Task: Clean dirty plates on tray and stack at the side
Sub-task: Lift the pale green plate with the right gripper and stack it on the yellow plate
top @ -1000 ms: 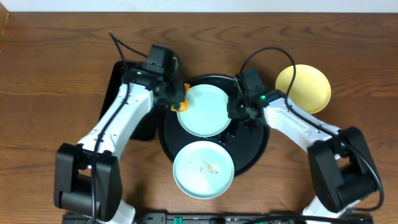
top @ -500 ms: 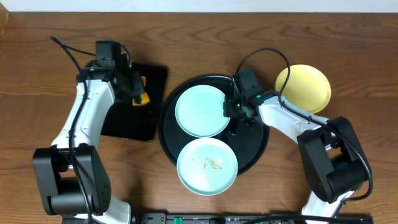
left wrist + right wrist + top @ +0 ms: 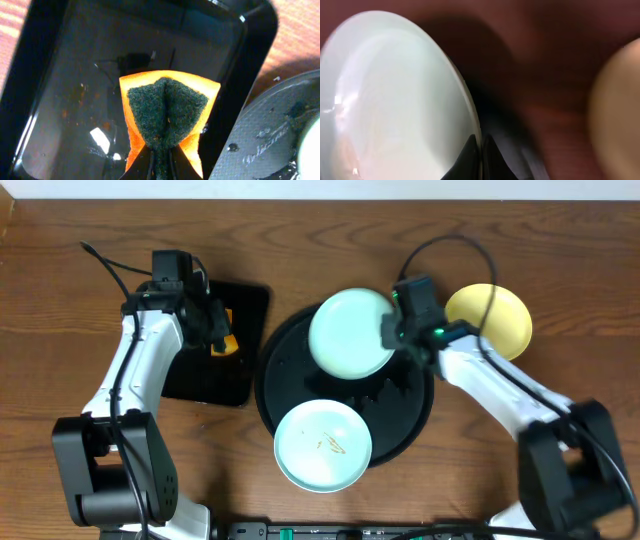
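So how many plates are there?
3. A clean-looking mint plate is pinched in the right jaws over the tray's back edge. A smeared mint plate sits at the tray's front. A yellow plate rests on the table at right. None looks hidden.

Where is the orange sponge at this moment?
In the overhead view, the orange sponge is pinched by the left gripper over the rectangular black tray, left of the round tray.
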